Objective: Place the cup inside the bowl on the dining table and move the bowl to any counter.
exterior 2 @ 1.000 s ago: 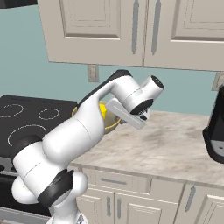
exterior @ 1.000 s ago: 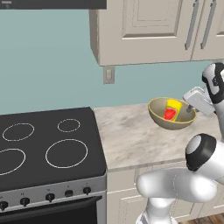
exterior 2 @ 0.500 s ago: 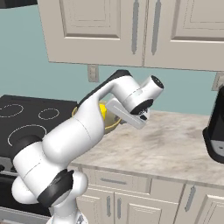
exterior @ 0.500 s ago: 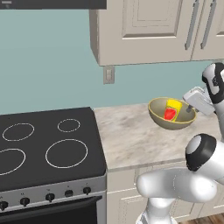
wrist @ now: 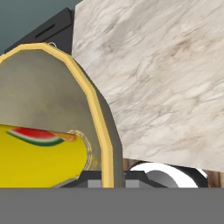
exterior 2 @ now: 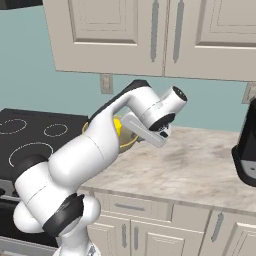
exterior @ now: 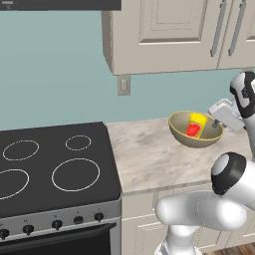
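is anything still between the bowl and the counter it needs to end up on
Nothing visible. The bowl is held just above the counter beside the stove, with the cup inside it. The gripper is at the bowl's rim.

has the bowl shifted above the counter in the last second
No. The bowl is held at the same spot above the counter, right of the stove and below the wall outlet.

matt bowl (exterior: 195, 140), veined marble-look counter (exterior: 149, 159), glossy black stovetop (exterior: 50, 164)
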You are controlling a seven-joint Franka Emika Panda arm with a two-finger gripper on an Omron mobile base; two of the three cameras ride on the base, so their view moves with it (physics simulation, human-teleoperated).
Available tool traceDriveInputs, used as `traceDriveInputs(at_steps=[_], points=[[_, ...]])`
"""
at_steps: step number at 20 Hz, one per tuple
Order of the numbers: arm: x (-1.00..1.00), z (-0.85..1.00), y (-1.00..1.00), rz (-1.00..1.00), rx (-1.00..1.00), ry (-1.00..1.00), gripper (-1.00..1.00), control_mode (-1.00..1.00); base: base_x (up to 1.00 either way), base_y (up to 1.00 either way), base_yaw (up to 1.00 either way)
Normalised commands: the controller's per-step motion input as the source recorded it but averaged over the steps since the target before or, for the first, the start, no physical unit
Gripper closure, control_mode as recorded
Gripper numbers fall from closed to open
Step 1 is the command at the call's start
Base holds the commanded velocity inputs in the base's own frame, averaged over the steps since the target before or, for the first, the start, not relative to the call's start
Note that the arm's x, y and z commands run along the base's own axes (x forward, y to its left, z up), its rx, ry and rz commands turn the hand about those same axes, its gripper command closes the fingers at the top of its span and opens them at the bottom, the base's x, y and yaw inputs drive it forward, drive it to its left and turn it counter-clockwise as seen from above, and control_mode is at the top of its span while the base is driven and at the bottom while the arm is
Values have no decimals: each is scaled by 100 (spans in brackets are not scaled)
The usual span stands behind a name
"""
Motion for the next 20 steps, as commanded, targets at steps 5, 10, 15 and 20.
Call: traceDriveInputs(at_steps=[5, 10, 15, 20], points=[[0, -20, 0, 0, 5, -2, 100, -100, 0, 0, 0], [0, -38, 0, 0, 11, -10, 100, -100, 0, 0, 0], [0, -21, 0, 0, 8, -5, 100, -100, 0, 0, 0], [0, 0, 0, 0, 1, 0, 100, -100, 0, 0, 0]])
